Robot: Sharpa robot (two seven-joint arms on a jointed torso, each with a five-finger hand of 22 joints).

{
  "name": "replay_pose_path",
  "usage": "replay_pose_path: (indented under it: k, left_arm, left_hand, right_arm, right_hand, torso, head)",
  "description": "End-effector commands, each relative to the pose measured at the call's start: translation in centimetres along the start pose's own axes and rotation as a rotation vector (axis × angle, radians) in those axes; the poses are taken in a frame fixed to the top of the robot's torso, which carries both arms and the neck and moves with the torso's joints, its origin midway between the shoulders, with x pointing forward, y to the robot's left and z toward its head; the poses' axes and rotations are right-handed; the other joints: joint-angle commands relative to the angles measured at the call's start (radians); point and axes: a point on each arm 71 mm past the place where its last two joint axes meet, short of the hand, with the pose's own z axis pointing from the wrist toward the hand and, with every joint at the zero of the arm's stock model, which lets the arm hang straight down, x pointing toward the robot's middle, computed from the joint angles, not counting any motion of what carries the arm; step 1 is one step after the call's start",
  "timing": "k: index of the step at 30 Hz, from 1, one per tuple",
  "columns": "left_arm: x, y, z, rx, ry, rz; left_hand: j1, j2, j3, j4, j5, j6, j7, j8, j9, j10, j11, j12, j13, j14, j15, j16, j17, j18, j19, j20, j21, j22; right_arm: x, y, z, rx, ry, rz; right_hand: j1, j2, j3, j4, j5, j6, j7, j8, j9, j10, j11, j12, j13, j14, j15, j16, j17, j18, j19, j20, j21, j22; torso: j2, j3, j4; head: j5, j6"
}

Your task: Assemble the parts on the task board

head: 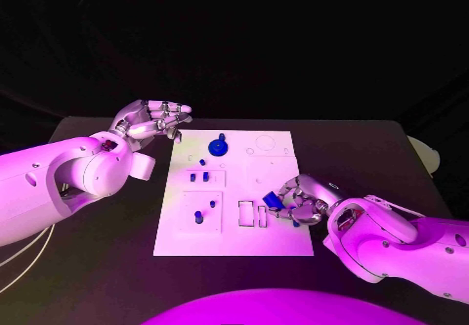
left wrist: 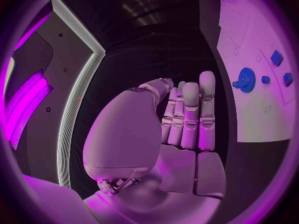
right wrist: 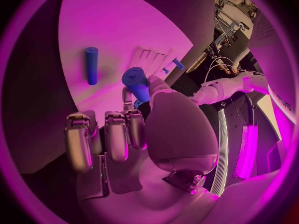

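Black worktop (head: pixel 97 271) lies under everything, and the white task board (head: pixel 283 244) sits flat in the middle of it.

My right hand (head: pixel 298 203) is over the board's near right part. It holds a blue part (head: pixel 272 199), pinched at the tips of my fingers, and my wrist view shows that piece as a short blue round peg (right wrist: pixel 135 79). Just past it, a blue rod (right wrist: pixel 92 65) stands upright on the board.

My left hand (head: pixel 152 120) is up by the far left corner of the board. Its fingers (left wrist: pixel 190 114) are straight and side by side, with nothing in them.

A blue gear (head: pixel 218 146) stands near the far edge of the board. Some small blue pieces (head: pixel 198 177) sit in the slots on the left side, and two more (head: pixel 198 217) stand in the square plate nearer to me.
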Motion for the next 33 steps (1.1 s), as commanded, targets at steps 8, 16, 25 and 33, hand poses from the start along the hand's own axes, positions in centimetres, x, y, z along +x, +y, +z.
replay_pose_path:
  k: [8, 16, 25, 33]
  left_arm:
    - [0.3, 0.0, 0.1, 0.004, 0.019, -0.012]
    - [0.5, 0.0, 0.1, 0.004, 0.024, -0.013]
    - [0.5, 0.0, 0.1, 0.004, 0.025, -0.014]
    - [0.5, 0.0, 0.1, 0.003, 0.025, -0.014]
  left_hand:
    - [-0.006, 0.006, 0.002, 0.004, 0.003, -0.005, 0.004, 0.004, -0.001, -0.007, 0.003, 0.005, 0.002, -0.008, 0.002, -0.005, -0.001, 0.007, -0.001, -0.004, -0.004, -0.001]
    - [-0.006, 0.006, 0.002, 0.004, 0.003, -0.005, 0.004, 0.004, -0.001, -0.007, 0.003, 0.005, 0.002, -0.008, 0.002, -0.005, -0.001, 0.007, -0.001, -0.004, -0.004, -0.001]
    - [-0.006, 0.006, 0.002, 0.004, 0.003, -0.005, 0.004, 0.004, -0.001, -0.007, 0.003, 0.005, 0.002, -0.008, 0.002, -0.005, -0.001, 0.007, -0.001, -0.004, -0.004, -0.001]
    - [-0.006, 0.006, 0.002, 0.004, 0.003, -0.005, 0.004, 0.004, -0.001, -0.007, 0.003, 0.005, 0.002, -0.008, 0.002, -0.005, -0.001, 0.007, -0.001, -0.004, -0.004, -0.001]
  right_arm:
    - [0.9, 1.0, 0.4, 0.022, 0.106, 0.084]
    - [2.3, 2.2, 1.2, 0.013, 0.202, 0.071]
    - [3.0, 3.0, 2.0, 0.009, 0.207, 0.069]
    - [2.9, 2.8, 2.6, 0.016, 0.184, 0.052]
  right_hand:
    - [0.001, 0.036, 0.01, 0.006, 0.005, 0.03, -0.016, 0.007, -0.001, 0.029, -0.003, 0.002, 0.158, 0.091, -0.003, 0.003, 0.196, -0.007, 0.103, -0.005, 0.004, 0.263]
    - [-0.105, 0.031, -0.006, 0.005, 0.026, 0.043, -0.017, 0.012, -0.004, 0.026, -0.004, -0.007, 0.153, 0.091, -0.003, 0.003, 0.199, -0.007, 0.103, -0.004, 0.004, 0.263]
    - [-0.169, 0.037, -0.028, 0.007, 0.02, 0.056, -0.023, 0.02, -0.001, 0.026, -0.008, -0.014, 0.148, 0.092, -0.006, 0.005, 0.206, -0.007, 0.103, -0.007, 0.004, 0.263]
    - [-0.199, 0.039, -0.043, 0.007, 0.015, 0.067, -0.028, 0.031, 0.004, 0.031, -0.013, -0.011, 0.153, 0.093, -0.01, 0.005, 0.207, -0.007, 0.103, -0.01, 0.004, 0.263]
  torso:
    - [0.002, -0.0024, 0.0012]
    - [0.002, -0.0028, 0.0022]
    - [0.003, -0.0019, 0.0013]
    - [0.003, -0.0012, 0.0006]
  head:
    - [0.002, -0.002]
    - [0.003, -0.005]
    - [0.009, -0.008]
    - [0.013, -0.009]
